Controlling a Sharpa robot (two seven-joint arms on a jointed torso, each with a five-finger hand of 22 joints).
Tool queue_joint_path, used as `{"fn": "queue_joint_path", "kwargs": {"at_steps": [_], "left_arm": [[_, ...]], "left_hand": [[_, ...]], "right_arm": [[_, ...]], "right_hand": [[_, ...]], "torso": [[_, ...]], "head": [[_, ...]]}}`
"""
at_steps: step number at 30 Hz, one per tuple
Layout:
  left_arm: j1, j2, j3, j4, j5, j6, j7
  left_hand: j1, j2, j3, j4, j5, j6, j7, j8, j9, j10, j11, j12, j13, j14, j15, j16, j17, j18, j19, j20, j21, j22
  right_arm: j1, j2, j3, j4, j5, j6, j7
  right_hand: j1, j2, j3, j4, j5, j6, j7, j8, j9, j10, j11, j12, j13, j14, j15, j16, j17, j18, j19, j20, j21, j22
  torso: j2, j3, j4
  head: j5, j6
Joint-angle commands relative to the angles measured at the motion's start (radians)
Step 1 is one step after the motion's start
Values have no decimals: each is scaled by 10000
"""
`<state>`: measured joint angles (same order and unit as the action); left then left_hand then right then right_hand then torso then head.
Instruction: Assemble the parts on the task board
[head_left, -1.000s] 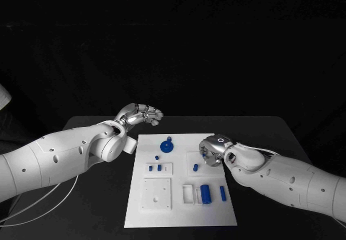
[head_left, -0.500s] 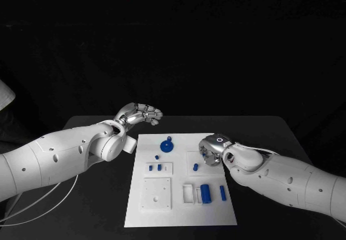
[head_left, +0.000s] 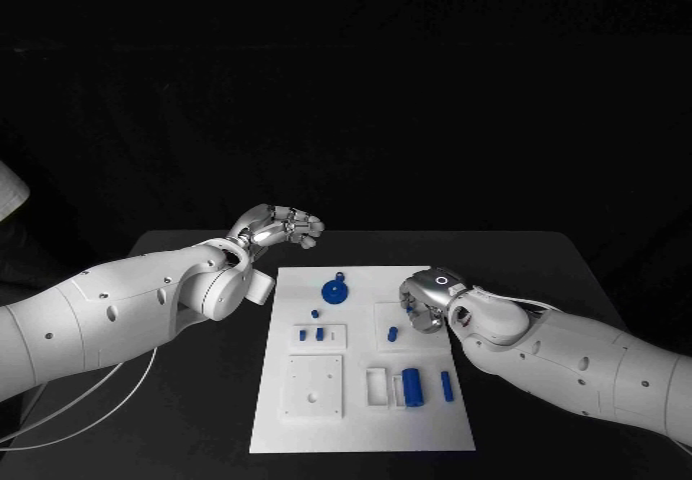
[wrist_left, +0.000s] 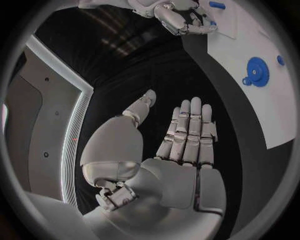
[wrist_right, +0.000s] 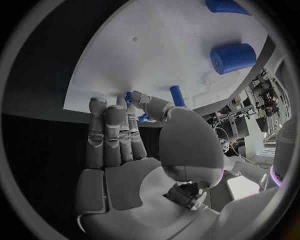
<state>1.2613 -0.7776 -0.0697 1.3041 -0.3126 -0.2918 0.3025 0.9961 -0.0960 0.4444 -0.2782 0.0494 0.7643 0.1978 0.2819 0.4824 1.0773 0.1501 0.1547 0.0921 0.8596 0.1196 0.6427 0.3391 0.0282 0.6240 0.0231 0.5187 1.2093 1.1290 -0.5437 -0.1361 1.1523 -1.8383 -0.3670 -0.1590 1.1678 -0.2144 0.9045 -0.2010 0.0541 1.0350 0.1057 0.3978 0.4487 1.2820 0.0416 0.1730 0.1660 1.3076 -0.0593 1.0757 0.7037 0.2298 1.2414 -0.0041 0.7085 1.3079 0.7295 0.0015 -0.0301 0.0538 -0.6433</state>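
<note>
The white task board (head_left: 361, 420) lies in the middle of the black table. On it are a blue gear (head_left: 333, 292) (wrist_left: 256, 71), several small blue pegs (head_left: 312, 336) and a large blue cylinder (head_left: 411, 387) (wrist_right: 232, 57) in a recess. My right hand (head_left: 428, 300) (wrist_right: 125, 145) is low over the board's right upper part. Its thumb and fingers pinch a small blue part (wrist_right: 144, 118) (head_left: 414, 313), beside a standing peg (wrist_right: 177, 95). My left hand (head_left: 281, 228) (wrist_left: 181, 145) hovers past the board's far left corner, fingers straight, thumb apart, holding nothing.
A shorter blue cylinder (head_left: 444, 387) lies right of the large one. A square white plate (head_left: 313, 388) with a small hole sits on the board's near left. Bare black table (head_left: 188, 400) flanks the board on both sides.
</note>
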Motion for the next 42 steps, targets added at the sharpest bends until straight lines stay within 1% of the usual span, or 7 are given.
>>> {"fn": "queue_joint_path", "kwargs": {"at_steps": [1, 8, 18, 28, 35, 40, 42], "left_arm": [[8, 6, 7, 3, 96, 66, 169], [7, 6, 7, -22, 97, 74, 172], [7, -20, 7, -61, 101, 51, 172], [7, -53, 6, -29, 101, -17, 188], [7, -38, 6, -52, 102, -54, 209], [7, 0, 6, -151, 110, -106, 239], [8, 12, 6, -180, 122, -126, 245]], "left_hand": [[85, -29, -37, 13, 30, -69, 54, -62, -15, -45, 43, -30, -12, 92, 12, -67, 14, 93, 80, -23, -66, 14], [85, -30, -37, 15, 30, -75, 56, -63, -16, -50, 47, -41, -15, 93, 13, -73, 21, 92, 82, -23, -71, 16], [89, -36, -37, 14, 30, -85, 60, -63, -17, -55, 52, -56, -20, 93, 13, -83, 33, 92, 85, -22, -80, 19], [92, -55, -38, 17, 32, -87, 60, -53, -16, -58, 60, -82, -28, 64, 25, -123, 49, 85, 72, -15, -106, 27], [93, -52, -36, 20, 32, -88, 60, -50, -16, -55, 60, -88, -30, 60, 28, -132, 56, 83, 71, -13, -111, 31], [95, -51, -34, 22, 32, -87, 60, -48, -16, -53, 60, -91, -30, 63, 28, -135, 62, 83, 72, -12, -114, 33], [96, -52, -35, 22, 32, -88, 60, -47, -16, -52, 60, -93, -31, 63, 28, -136, 63, 83, 71, -12, -115, 34]], "right_arm": [[-91, -28, -61, -4, -173, 80, -31], [-88, -116, -36, 61, -95, -69, -11], [-11, -377, 170, 445, 72, -66, 16], [94, -653, 259, 730, 260, -367, 103], [94, -909, 549, 1314, 565, -773, 180], [94, -1051, 780, 2051, 1092, -1191, 116], [94, -1031, 816, 2258, 1214, -1189, 110]], "right_hand": [[9, 4, 106, -2, -10, 83, -25, 30, 16, 452, -27, 1, 22, -92, -139, 69, 27, 320, 4, -91, 92, 241], [-8, -36, 144, 33, -13, 114, -36, 31, 48, 491, -37, -13, 73, -92, -148, 111, 77, 320, 5, -88, 171, 239], [-24, -58, 162, 53, -13, 145, -48, 30, 83, 537, -52, -26, 129, -85, -163, 160, 134, 320, 13, -95, 259, 238], [-32, -70, 176, 60, -5, 161, -54, 27, 103, 560, -59, -37, 162, -88, -169, 186, 169, 320, 7, -98, 306, 236], [-28, -85, 192, 64, -3, 172, -59, 26, 116, 571, -63, -45, 182, -89, -173, 200, 190, 320, 5, -105, 333, 234], [-24, -78, 209, 76, -12, 172, -59, 19, 125, 574, -63, -57, 197, -93, -174, 208, 204, 320, 3, -117, 354, 231], [-24, -76, 210, 78, -14, 171, -58, 17, 127, 572, -63, -60, 199, -94, -173, 208, 206, 320, 1, -119, 357, 231]], "torso": [[-4, 1, -13], [-5, 2, 2], [-3, 2, -11], [-2, 3, -24], [-6, 3, -10], [-20, 3, -31], [-24, -1, -33]], "head": [[7, 20], [2, 24], [25, 21], [24, 30], [52, 51], [169, 64], [205, 50]]}}
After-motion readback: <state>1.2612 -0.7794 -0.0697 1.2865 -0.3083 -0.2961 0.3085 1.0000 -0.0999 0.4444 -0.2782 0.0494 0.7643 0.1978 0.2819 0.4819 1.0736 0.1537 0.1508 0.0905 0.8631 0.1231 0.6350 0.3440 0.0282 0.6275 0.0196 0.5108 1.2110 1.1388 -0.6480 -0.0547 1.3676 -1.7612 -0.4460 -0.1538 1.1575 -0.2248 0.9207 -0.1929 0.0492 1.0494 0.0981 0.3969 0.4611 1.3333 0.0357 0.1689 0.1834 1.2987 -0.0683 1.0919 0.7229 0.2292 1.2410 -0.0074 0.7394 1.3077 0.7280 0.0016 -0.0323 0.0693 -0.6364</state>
